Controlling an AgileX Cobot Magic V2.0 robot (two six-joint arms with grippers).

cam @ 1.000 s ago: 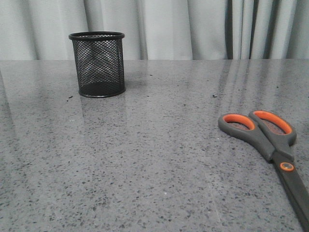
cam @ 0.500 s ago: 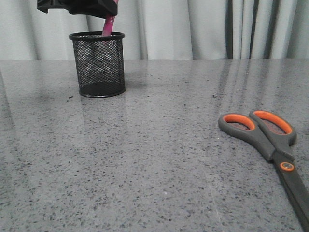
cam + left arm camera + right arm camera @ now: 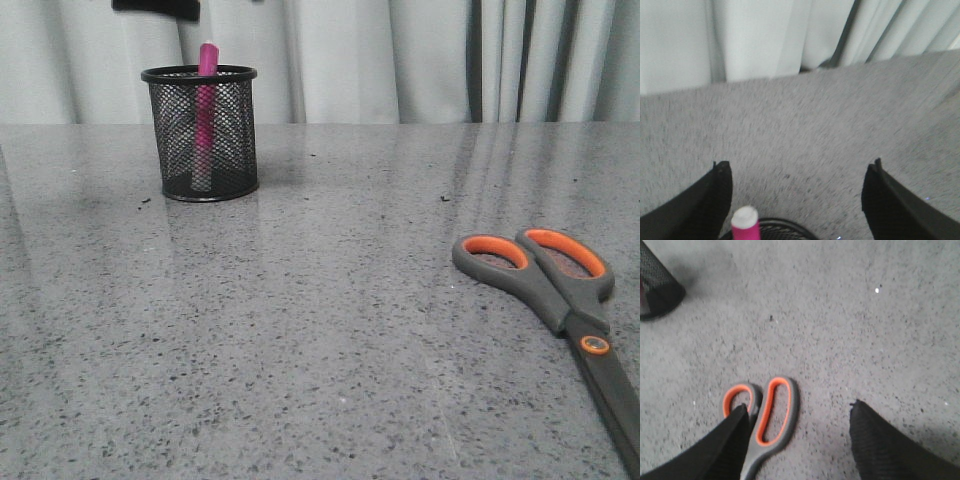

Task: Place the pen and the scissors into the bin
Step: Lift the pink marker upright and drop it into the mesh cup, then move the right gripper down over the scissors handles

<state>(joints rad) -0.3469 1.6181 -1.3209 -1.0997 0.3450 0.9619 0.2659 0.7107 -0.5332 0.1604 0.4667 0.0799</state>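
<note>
The black mesh bin [image 3: 200, 130] stands at the far left of the table. The pink pen [image 3: 207, 62] stands upright inside it, its tip just above the rim. My left gripper [image 3: 797, 167] is open and empty above the bin; the pen's whitish top [image 3: 745, 220] and the bin's rim [image 3: 790, 226] show below its fingers. The scissors [image 3: 560, 290] lie flat at the near right, loops pointing away from the near edge. My right gripper [image 3: 800, 410] is open above the scissors [image 3: 775, 415], one finger [image 3: 732, 437] over the smaller loop; touching or not, I cannot tell.
Grey curtains hang behind the grey speckled table [image 3: 320, 300]. A dark part of the left arm [image 3: 155, 7] shows at the top edge of the front view. The bin [image 3: 655, 285] also shows far off in the right wrist view.
The bin was empty a second ago. Then the left gripper held the pen over it; now the pen stands in the bin, let go, and the gripper has risen.
</note>
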